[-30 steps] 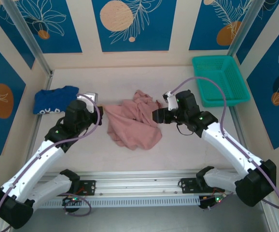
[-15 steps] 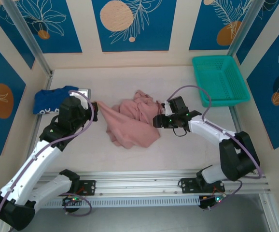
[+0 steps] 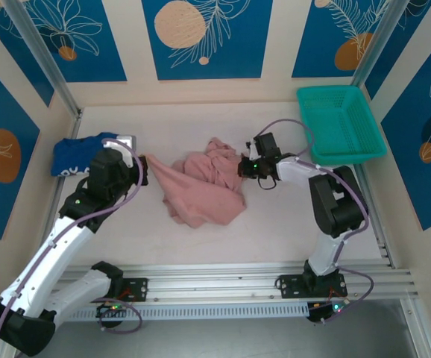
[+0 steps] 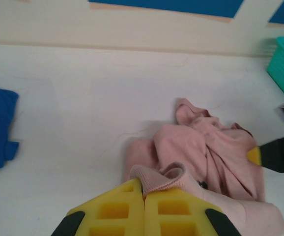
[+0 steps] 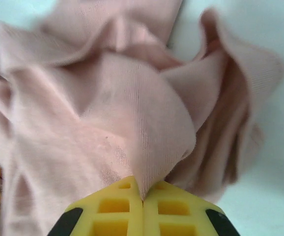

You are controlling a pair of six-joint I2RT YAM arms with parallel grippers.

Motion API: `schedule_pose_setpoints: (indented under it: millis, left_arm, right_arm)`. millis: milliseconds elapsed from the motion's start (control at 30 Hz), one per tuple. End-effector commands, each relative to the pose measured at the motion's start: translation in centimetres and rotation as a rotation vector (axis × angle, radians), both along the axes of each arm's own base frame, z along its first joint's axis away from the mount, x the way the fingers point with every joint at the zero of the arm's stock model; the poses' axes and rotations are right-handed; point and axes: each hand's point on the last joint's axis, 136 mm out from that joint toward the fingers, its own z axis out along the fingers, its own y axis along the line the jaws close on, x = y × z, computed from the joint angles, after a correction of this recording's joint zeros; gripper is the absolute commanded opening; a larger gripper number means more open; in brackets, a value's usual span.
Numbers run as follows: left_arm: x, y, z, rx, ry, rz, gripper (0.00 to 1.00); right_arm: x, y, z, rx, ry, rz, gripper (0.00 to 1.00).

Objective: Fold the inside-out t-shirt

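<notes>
White arms (image 3: 55,250), black joints (image 3: 109,173), probably lilac cables (image 3: 284,121), yellow fingers (image 4: 115,211).

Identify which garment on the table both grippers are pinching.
The dusty-pink t-shirt, crumpled mid-table: the left gripper and right gripper clamp its fabric. The blue garment lies apart.

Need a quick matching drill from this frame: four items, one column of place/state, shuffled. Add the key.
Items
1. t-shirt
2. blue garment
3. teal basket
4. left gripper

Place or state
A. far right corner of the table
B. crumpled in the middle
C. lying at the left edge
D. shut on a pink hem

Pairs: 1-B, 2-C, 3-A, 4-D
</notes>
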Motion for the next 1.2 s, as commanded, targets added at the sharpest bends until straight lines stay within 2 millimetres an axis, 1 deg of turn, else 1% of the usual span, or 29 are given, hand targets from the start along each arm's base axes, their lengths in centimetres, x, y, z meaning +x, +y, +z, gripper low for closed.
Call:
schedule_pose_setpoints:
  millis: [0, 33, 100, 133, 200, 267, 333, 367, 433, 467, 533, 600, 633, 700, 733, 767, 800, 833, 867, 933, 1033, 1100, 1167]
  left_arm:
    - [1.4, 2.4, 4.7, -0.050, -0.101, 0.096, 0.00]
    - [1.8, 2.8, 5.5, -0.075, -0.102, 0.103, 0.00]
    - [2.7, 4.0, 8.0, -0.128, -0.130, 0.125, 0.00]
    - [2.9, 4.6, 9.3, -0.148, -0.153, 0.137, 0.00]
    - [3.2, 6.1, 12.3, -0.177, -0.214, 0.174, 0.00]
    - [3.3, 7.3, 14.6, -0.191, -0.255, 0.205, 0.00]
    - [3.3, 8.0, 15.9, -0.196, -0.274, 0.218, 0.00]
    - [3.4, 8.0, 16.1, -0.197, -0.276, 0.215, 0.00]
    - [3.6, 7.8, 15.8, -0.202, -0.267, 0.200, 0.00]
    - [3.7, 7.5, 15.2, -0.208, -0.252, 0.188, 0.00]
    - [3.8, 7.1, 13.3, -0.213, -0.214, 0.168, 0.00]
    - [3.7, 6.4, 10.6, -0.229, -0.154, 0.137, 0.00]
    - [3.5, 5.8, 9.0, -0.245, -0.119, 0.113, 0.00]
    - [2.8, 4.8, 5.0, -0.277, -0.031, 0.073, 0.00]
    - [2.4, 4.4, 3.4, -0.288, 0.003, 0.057, 0.00]
    - [1.9, 4.2, 1.7, -0.295, 0.043, 0.052, 0.00]
    - [1.5, 4.0, 0.5, -0.303, 0.072, 0.044, 0.00]
    - [1.1, 3.8, -0.5, -0.309, 0.098, 0.034, 0.00]
    - [0.7, 3.6, -1.5, -0.314, 0.125, 0.031, 0.00]
    - [0.0, 3.4, -2.9, -0.320, 0.164, 0.021, 0.00]
    - [-0.7, 3.3, -4.6, -0.317, 0.207, 0.019, 0.00]
    - [-0.9, 3.5, -5.4, -0.309, 0.224, 0.029, 0.00]
    - [-1.1, 3.5, -5.9, -0.311, 0.227, 0.034, 0.00]
  right_arm:
    - [2.3, -3.5, 10.7, 0.066, -0.263, -0.103, 0.00]
    - [2.2, -4.3, 12.8, 0.076, -0.304, -0.121, 0.00]
    - [1.6, -5.7, 17.7, 0.097, -0.400, -0.149, 0.00]
    - [1.2, -6.3, 19.8, 0.103, -0.442, -0.160, 0.00]
    - [0.1, -7.4, 23.9, 0.105, -0.534, -0.188, 0.00]
    - [-1.0, -8.2, 26.8, 0.102, -0.604, -0.204, 0.00]
    - [-2.2, -8.7, 28.2, 0.100, -0.640, -0.215, 0.00]
    - [-2.6, -8.8, 28.1, 0.105, -0.638, -0.216, 0.00]
    - [-3.3, -8.5, 26.9, 0.120, -0.606, -0.210, 0.00]
    - [-3.7, -8.3, 25.7, 0.130, -0.577, -0.205, 0.00]
    - [-4.7, -7.7, 22.4, 0.135, -0.501, -0.196, 0.02]
    - [-6.0, -7.3, 17.5, 0.125, -0.387, -0.202, 0.06]
    - [-6.8, -7.1, 14.9, 0.122, -0.322, -0.206, 0.08]
    - [-9.3, -6.5, 9.0, 0.122, -0.178, -0.219, 0.16]
    - [-10.6, -6.4, 6.7, 0.117, -0.123, -0.221, 0.21]
    - [-11.8, -6.3, 4.8, 0.106, -0.082, -0.224, 0.25]
    - [-12.6, -6.3, 3.7, 0.091, -0.064, -0.222, 0.29]
    - [-13.1, -6.2, 3.3, 0.075, -0.066, -0.215, 0.31]
    - [-13.1, -6.0, 3.4, 0.056, -0.083, -0.199, 0.35]
    - [-12.6, -5.4, 4.5, 0.017, -0.124, -0.162, 0.39]
    - [-10.7, -3.8, 6.2, -0.042, -0.182, -0.086, 0.45]
    - [-9.3, -2.7, 6.6, -0.079, -0.195, -0.038, 0.47]
    - [-7.4, -2.1, 6.4, -0.142, -0.206, -0.014, 0.48]
